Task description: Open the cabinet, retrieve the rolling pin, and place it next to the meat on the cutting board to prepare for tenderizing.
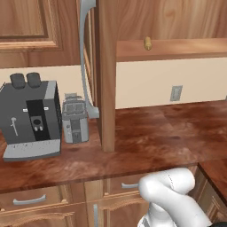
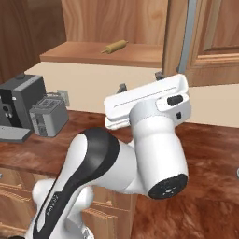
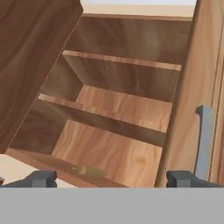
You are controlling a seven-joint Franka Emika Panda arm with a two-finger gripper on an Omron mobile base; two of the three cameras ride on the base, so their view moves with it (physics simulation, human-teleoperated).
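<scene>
Wooden rolling pin [image 3: 89, 170] lies on the cabinet [image 3: 113, 153] floor above the wide-spread gripper [image 3: 111, 178].

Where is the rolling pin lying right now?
The rolling pin lies on the open cabinet's bottom shelf, right of the swung-out door in the right base view, above the counter.

cream wall [image 1: 146, 84], wall outlet [image 1: 176, 93], brown marbled counter [image 1: 168, 133], wooden drawers [image 1: 31, 201]

Brown wood-grain cabinet [image 3: 118, 105], grey bar handle [image 1: 84, 62]; light-tan rolling pin [image 2: 114, 46]; dark grey coffee machine [image 1: 31, 117] at nine o'clock; mottled reddish-brown counter [image 1: 168, 133].
</scene>
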